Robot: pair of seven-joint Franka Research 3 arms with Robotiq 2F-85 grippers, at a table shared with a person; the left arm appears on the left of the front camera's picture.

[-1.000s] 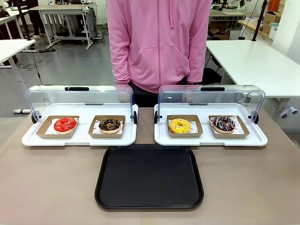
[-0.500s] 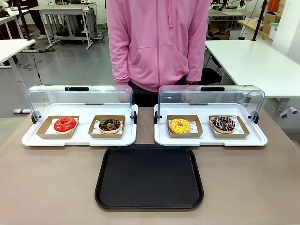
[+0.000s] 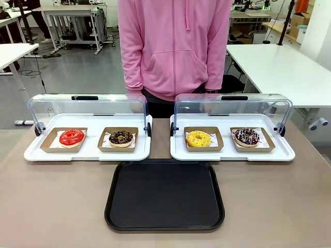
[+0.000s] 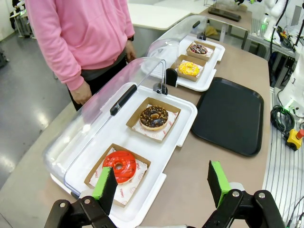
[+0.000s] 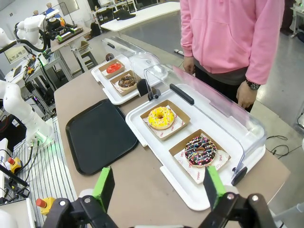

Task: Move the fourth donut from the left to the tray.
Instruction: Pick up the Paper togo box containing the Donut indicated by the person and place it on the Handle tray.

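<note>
We count four donuts (image 3: 71, 137), each in a cardboard holder (image 3: 269, 145) — two in the left white tray (image 3: 88, 151), two in the right white tray (image 3: 232, 154). The fourth donut (image 3: 247, 137) sits farthest right, just beside the yellow donut (image 3: 198, 138). One black tray (image 3: 165, 195) lies nearer, in the middle. The left gripper (image 4: 160, 181) and the right gripper (image 5: 158, 186) hang with fingers spread, grasping nothing.

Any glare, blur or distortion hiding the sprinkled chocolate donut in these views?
Front view: sharp, evenly lit, the fourth donut clear, faint reflections on the clear lid behind it. Right wrist view: wide-angle bending at the edges, donut crisp. Left wrist view: donut small, far off.
</note>
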